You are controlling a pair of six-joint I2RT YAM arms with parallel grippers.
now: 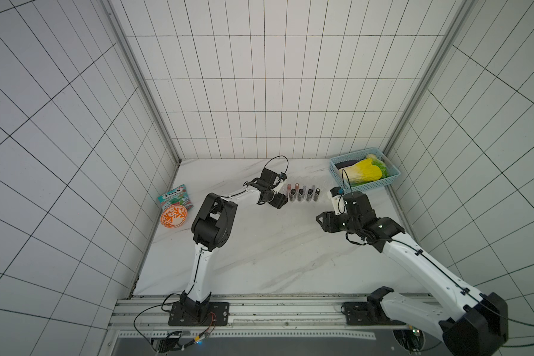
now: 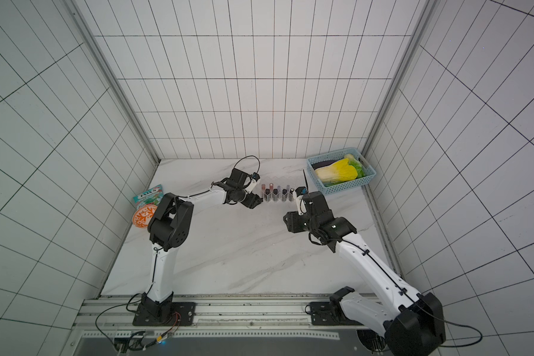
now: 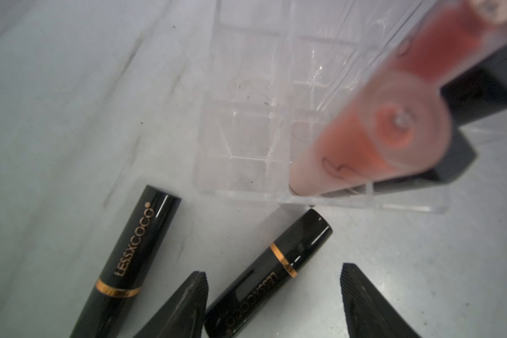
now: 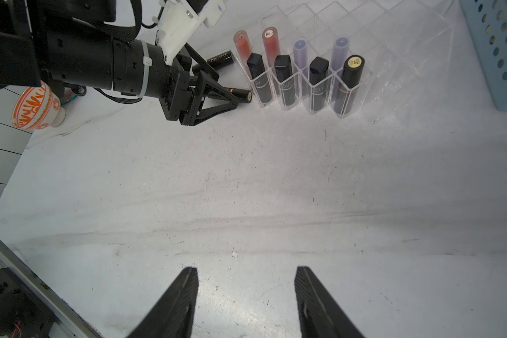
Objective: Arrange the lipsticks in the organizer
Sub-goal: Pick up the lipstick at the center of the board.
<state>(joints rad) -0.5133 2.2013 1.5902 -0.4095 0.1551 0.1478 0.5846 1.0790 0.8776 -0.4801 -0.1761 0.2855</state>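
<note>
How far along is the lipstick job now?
Done: eight lipsticks stand in the organizer. In hand: the open left gripper straddles one black lipstick lying beside it, not gripped. Left: that one and a second lying lipstick. The right gripper is open, empty.

A white marble-look tabletop shows a smooth, matt face, scuffed with grey streaks and dark specks. The clear plastic organizer with square slots is glossy and finely scratched. Two black cylindrical lipsticks gleam, each banded in shiny gold. A pinkish translucent gloss tube looks frosted. The left gripper has matt black, finely ribbed fingers. The light-blue perforated plastic basket is dull, and the orange-and-white patterned bowl looks glazed.
</note>
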